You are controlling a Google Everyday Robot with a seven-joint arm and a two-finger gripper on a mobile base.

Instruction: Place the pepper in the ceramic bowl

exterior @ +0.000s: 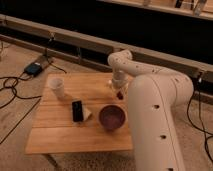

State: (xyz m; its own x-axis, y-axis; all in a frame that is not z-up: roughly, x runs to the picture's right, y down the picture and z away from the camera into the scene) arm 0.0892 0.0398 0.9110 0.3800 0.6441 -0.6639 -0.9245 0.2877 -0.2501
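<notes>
The gripper (118, 91) is seen over the rear right part of the wooden table (60, 135), its fingers pressed together on the pepper (120, 94), of which only a small dark-red spot is shown at the tips. Whether the pepper is lifted off the wood cannot be told. The ceramic bowl (112, 118) is set nearer the front edge, apart from the gripper. A flat black object (77, 110) is laid left of the bowl, with a pale lump (87, 114) just beside it. A white cup (56, 86) is placed near the left rear corner
</notes>
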